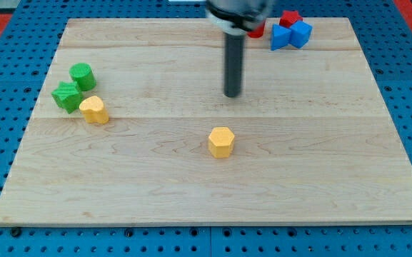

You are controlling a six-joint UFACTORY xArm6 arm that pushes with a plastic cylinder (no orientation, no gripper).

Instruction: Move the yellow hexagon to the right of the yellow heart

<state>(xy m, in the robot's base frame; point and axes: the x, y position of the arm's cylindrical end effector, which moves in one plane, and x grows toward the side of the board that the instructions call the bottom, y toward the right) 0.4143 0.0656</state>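
The yellow hexagon [220,142] sits near the middle of the wooden board, a little below centre. The yellow heart [93,110] lies far to the view's left, touching a green star block. My tip [232,95] is above the hexagon in the view and slightly to its right, apart from it by a clear gap. The dark rod rises from the tip to the arm at the view's top.
A green cylinder [83,76] and a green star [67,96] sit at the left, next to the heart. Two blue blocks [291,35] and red blocks [289,18] cluster at the top right; one red block [257,31] is partly hidden behind the arm. The wooden board [334,143] lies on a blue pegboard.
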